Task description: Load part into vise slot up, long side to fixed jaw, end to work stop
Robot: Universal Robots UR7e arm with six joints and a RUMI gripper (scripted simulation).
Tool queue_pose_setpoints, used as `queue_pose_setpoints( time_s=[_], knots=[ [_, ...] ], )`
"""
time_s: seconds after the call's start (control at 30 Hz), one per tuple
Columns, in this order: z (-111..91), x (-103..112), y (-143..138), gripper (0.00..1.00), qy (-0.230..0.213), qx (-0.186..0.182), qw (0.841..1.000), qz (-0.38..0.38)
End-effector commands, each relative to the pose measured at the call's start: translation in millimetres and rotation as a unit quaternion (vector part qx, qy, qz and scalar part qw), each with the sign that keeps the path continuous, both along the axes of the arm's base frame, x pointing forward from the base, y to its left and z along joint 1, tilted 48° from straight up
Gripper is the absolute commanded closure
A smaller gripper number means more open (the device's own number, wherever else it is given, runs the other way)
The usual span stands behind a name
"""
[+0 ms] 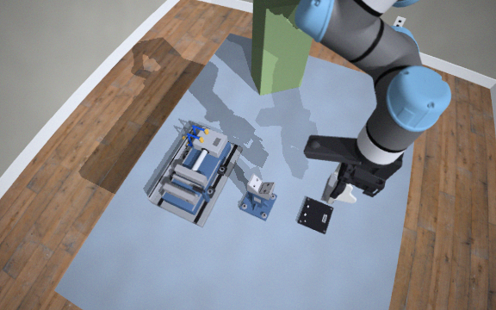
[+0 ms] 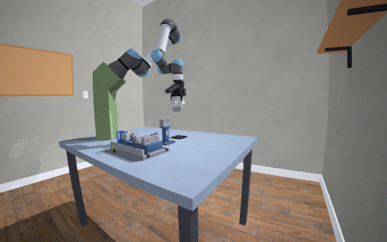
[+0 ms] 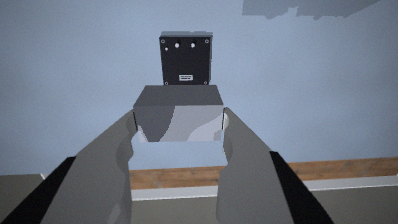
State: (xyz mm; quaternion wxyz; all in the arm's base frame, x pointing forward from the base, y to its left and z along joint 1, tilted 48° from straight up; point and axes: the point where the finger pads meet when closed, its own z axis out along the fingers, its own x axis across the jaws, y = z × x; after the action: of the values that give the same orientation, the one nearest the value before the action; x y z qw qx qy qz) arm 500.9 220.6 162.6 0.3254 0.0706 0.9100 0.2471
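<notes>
My gripper [image 1: 335,194] [image 2: 177,103] [image 3: 181,109] is shut on the part, a grey block [image 1: 329,188] [image 2: 177,109] [image 3: 178,95], and holds it high above the table. The fingers grip its two opposite ends in the wrist view. Its milled slot cannot be made out. The black infeed plate [image 1: 314,220] [image 2: 180,136] [image 3: 186,65] lies below, with no part on it. The vise stands open at the left in the top view, its rod-side jaw [image 1: 190,175] apart from the fixed jaw [image 1: 180,193]. The low bars and work stop are not clear.
The V-block [image 1: 255,184] [image 2: 164,123] stands on a blue pedestal between the vise and the infeed plate. The air cylinder [image 1: 211,142] with blue hoses is at the vise's back end. The green robot column [image 1: 280,65] [image 2: 103,111] stands behind.
</notes>
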Motion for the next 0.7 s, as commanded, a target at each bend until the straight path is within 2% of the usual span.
queue_pose_setpoints(
  time_s=[0.0,0.67],
  knots=[
    [6.6,-5.7,-3.8,1.00,0.000,0.000,1.000,0.000],
    [12.2,-11.0,-7.2,1.00,0.000,0.000,1.000,0.000]
  ],
)
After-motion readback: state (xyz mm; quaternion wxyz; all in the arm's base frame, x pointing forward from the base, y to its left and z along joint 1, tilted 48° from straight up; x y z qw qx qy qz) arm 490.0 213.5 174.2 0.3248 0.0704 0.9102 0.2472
